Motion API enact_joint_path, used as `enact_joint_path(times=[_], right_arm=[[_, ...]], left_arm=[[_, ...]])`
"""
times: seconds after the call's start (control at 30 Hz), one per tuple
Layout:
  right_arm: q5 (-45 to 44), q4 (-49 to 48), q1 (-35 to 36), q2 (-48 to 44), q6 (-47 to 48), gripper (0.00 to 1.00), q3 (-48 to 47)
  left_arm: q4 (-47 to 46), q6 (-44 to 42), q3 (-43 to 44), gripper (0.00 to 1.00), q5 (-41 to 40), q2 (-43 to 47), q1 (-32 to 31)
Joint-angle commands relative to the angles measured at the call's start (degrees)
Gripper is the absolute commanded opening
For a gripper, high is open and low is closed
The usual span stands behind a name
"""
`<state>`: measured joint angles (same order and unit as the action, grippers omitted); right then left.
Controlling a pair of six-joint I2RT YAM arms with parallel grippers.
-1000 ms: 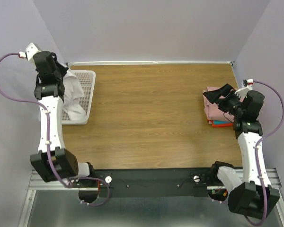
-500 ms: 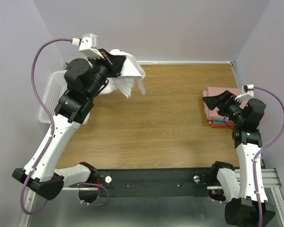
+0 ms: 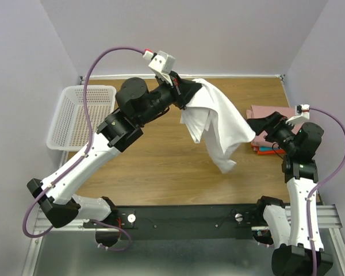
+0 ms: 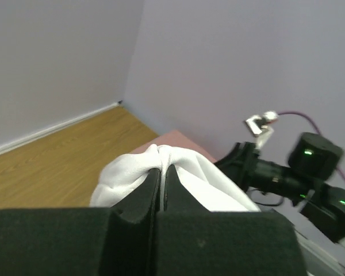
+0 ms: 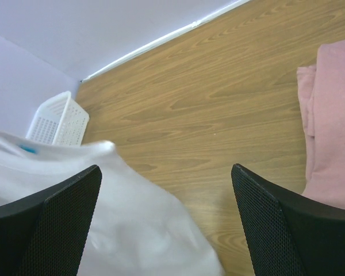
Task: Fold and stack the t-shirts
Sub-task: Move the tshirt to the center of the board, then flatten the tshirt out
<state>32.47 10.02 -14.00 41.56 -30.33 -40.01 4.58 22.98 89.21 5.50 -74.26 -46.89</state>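
My left gripper (image 3: 191, 95) is shut on the white t-shirt (image 3: 218, 126) and holds it in the air above the middle of the table; the cloth hangs down to the right. In the left wrist view the jaws (image 4: 161, 172) pinch a bunch of the white t-shirt (image 4: 184, 167). My right gripper (image 3: 263, 122) is open and empty beside the stack of folded shirts, with the pink shirt (image 3: 264, 109) on top and red-orange and blue edges (image 3: 267, 150) below. In the right wrist view the white t-shirt (image 5: 115, 230) fills the lower left and the pink shirt (image 5: 333, 144) lies at the right.
The white perforated basket (image 3: 80, 115) stands at the far left of the table, also visible in the right wrist view (image 5: 57, 121). Purple walls close in the back and sides. The right arm shows in the left wrist view (image 4: 287, 172).
My left arm has swung from the basket across to the table's middle, lifting the white t-shirt out and carrying it right. The basket did not move. My right gripper stayed near the stack.
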Motion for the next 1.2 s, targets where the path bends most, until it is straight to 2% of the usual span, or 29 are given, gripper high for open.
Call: enact_joint_path(times=[0.0,0.03,0.1,0.13,0.2,0.23,0.33,0.43,0.57,0.67,0.7,0.77,0.93,1.1,1.17], right_arm=[[-3.19,2.19,-0.41,-0.52,1.59,1.00,0.63],[-3.55,2.72,-0.41,-0.08,1.59,1.00,0.55],[-3.81,3.07,-0.41,0.71,1.85,1.00,0.72],[-3.64,3.42,-0.41,0.98,2.37,1.00,0.63],[-4.25,4.21,-0.41,1.42,4.21,1.00,0.55],[-4.78,4.65,-0.41,1.42,4.74,1.00,0.55],[-4.35,5.70,-0.24,2.47,5.45,1.00,0.28],[-6.79,7.38,1.77,5.72,5.80,1.00,0.19],[-13.03,9.05,6.34,8.27,4.58,1.00,1.07],[-17.69,10.19,6.53,8.62,2.47,1.00,2.74],[-20.14,10.28,6.53,8.71,0.90,1.00,3.96],[-22.00,10.72,6.53,8.98,-1.48,1.00,5.02],[-26.04,11.95,6.44,7.84,-4.30,1.00,6.43],[-30.09,13.71,6.44,5.73,-3.43,1.00,6.70],[-31.85,14.50,6.44,5.11,-2.81,1.00,6.61]], left_arm=[[1.30,-0.84,-6.57,0.00,-18.90,0.78,0.66],[2.27,1.52,-10.77,0.13,-22.77,0.96,1.36],[5.42,5.30,-15.18,0.56,-29.28,1.22,4.07],[6.05,7.67,-17.38,0.78,-28.36,1.22,8.53],[7.10,10.23,-24.32,0.88,-23.09,1.48,14.61],[7.55,11.98,-28.17,0.89,-22.12,1.66,19.08],[8.17,12.96,-33.99,0.91,-22.37,3.32,21.93],[6.94,12.97,-36.73,0.92,-20.71,6.14,21.93],[3.34,12.00,-41.21,0.96,-12.46,8.95,20.71],[0.44,11.38,-42.10,0.96,-10.16,8.52,13.08],[-0.18,11.38,-41.66,0.96,-11.03,6.69,7.66],[-1.15,10.42,-39.73,0.96,-10.34,3.79,3.49],[-0.45,7.96,-30.62,0.96,-10.32,-11.48,-7.48],[4.81,7.43,-20.06,0.96,-12.26,-24.42,-11.90],[7.71,7.51,-14.35,0.90,-14.01,-30.83,-13.13]])
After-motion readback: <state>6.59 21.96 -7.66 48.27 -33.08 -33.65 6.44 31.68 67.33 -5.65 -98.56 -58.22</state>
